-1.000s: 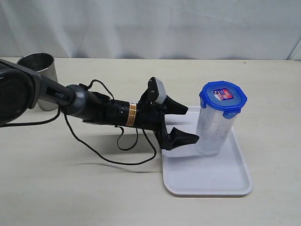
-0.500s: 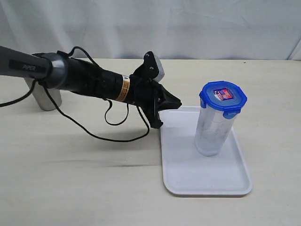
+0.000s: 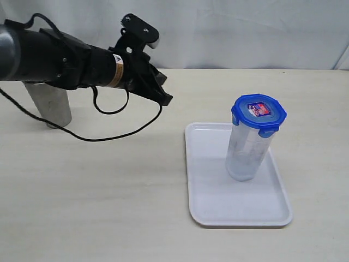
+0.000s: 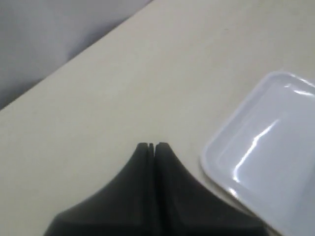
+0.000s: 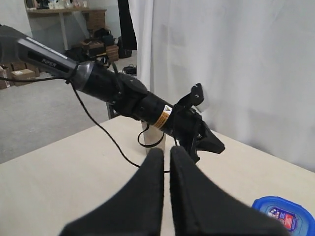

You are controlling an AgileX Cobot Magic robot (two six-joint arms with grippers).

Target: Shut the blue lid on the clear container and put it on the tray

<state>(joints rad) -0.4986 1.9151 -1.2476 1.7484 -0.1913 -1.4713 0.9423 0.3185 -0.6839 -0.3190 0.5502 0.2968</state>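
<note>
My left end effector [image 3: 165, 99] is closed and empty; container [image 3: 245, 155] with lid [image 3: 258, 113] on stands on the tray [image 3: 218, 204] well beyond its tip; right end effector [image 5: 166, 150] closed too.

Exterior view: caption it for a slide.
Clear plastic container capped by bright-blue lid stands on white tray; shut left gripper apart.

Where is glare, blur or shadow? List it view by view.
Exterior view: even light, sharp, no glare. Left wrist view: white glare streaks on the tray, left gripper dark and soft. Right wrist view: right gripper blurred up close, bright curtain behind.
</note>
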